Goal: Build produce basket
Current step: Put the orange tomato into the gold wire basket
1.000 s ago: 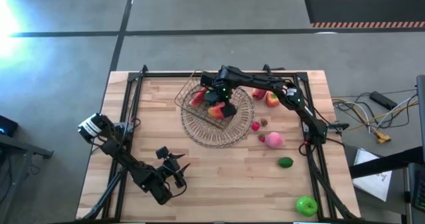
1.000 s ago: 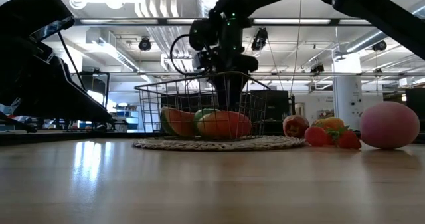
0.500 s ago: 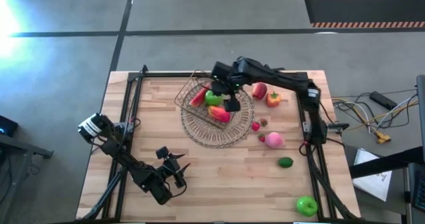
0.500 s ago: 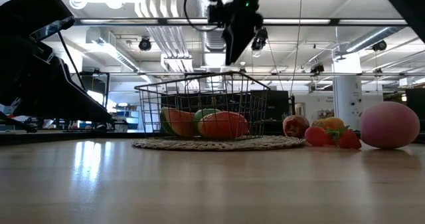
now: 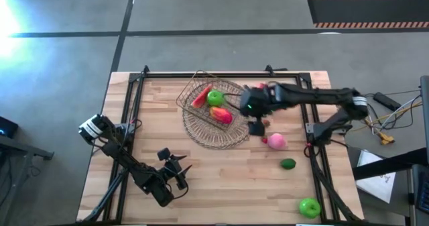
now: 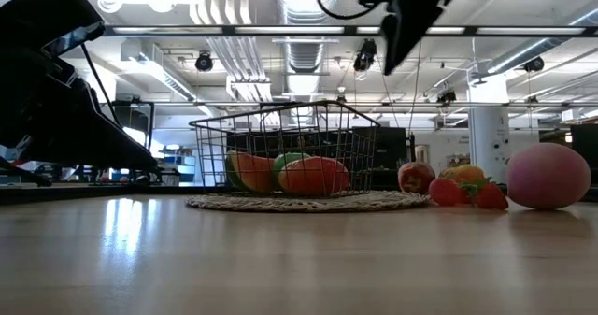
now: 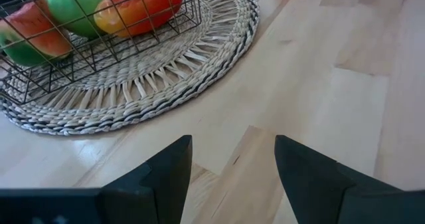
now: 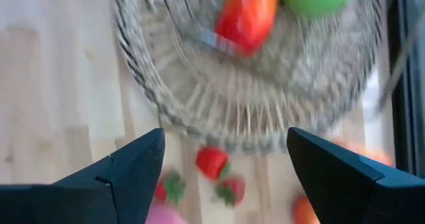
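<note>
The wire basket [image 5: 210,104] stands on a round woven tray [image 5: 221,135] and holds a green apple [image 5: 215,97], a red piece [image 5: 200,97] and a red-orange piece [image 5: 222,115]. My right gripper [image 5: 256,127] hangs open, high above the tray's right rim, beside the basket; its fingers are spread wide in the right wrist view [image 8: 226,177]. Below it lie small red strawberries [image 8: 212,163]. A pink fruit [image 5: 277,141], a dark green piece [image 5: 288,163] and a bright green apple [image 5: 309,207] lie on the table's right side. My left gripper [image 5: 179,169] waits open near the front left.
In the low view a red apple [image 6: 416,177] and an orange-yellow piece [image 6: 464,174] sit right of the tray, partly under my right arm in the high view. Black frame rails [image 5: 131,98] run along the table's left, far and right edges. Bare wood lies between tray and near edge.
My right gripper has risen out of the basket and swung toward the table's right edge, now high over the tray's right rim. The produce in the basket has stayed where it was.
</note>
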{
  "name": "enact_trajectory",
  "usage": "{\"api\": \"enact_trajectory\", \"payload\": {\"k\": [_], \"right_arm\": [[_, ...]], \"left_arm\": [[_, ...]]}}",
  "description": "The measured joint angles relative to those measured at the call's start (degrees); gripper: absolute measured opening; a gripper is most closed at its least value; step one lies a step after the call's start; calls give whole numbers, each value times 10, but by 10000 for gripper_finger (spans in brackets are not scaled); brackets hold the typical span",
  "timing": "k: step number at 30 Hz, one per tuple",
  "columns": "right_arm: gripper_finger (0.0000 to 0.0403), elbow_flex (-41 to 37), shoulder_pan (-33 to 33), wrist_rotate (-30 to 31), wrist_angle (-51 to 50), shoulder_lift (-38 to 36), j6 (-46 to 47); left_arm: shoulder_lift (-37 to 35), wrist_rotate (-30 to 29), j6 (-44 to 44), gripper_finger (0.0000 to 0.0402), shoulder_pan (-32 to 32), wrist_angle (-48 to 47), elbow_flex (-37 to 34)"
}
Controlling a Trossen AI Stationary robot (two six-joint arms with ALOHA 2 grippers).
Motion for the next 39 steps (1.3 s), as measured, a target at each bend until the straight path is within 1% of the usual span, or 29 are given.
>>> {"api": "enact_trajectory", "payload": {"k": [4,8,13,15,16,19,22,25,28,31,36,39], "right_arm": [[309,-104,50,73,2,-82,116],[309,-198,84,124,10,-157,261],[309,-301,81,170,14,-232,441],[309,-336,72,178,11,-252,493],[309,-352,68,184,12,-259,504],[309,-389,56,238,24,-269,490],[309,-404,35,273,32,-266,487],[309,-406,5,283,58,-255,458],[309,-405,-29,284,92,-245,407],[309,-402,-72,266,115,-236,354],[311,-398,-154,201,153,-223,289],[320,-398,-208,158,175,-206,262]], "left_arm": [[0,-14,1,199,0,0,0],[0,-19,22,199,1,5,0],[0,-32,43,199,3,14,0],[0,-36,44,199,3,14,0],[0,-37,45,199,3,14,0],[0,-40,56,199,4,14,0],[0,-42,76,199,9,15,0],[0,-44,91,199,17,19,0],[0,-44,91,199,25,24,0],[0,-44,91,199,30,25,0],[0,-44,109,199,33,25,0],[0,-44,133,199,37,28,0]]}}
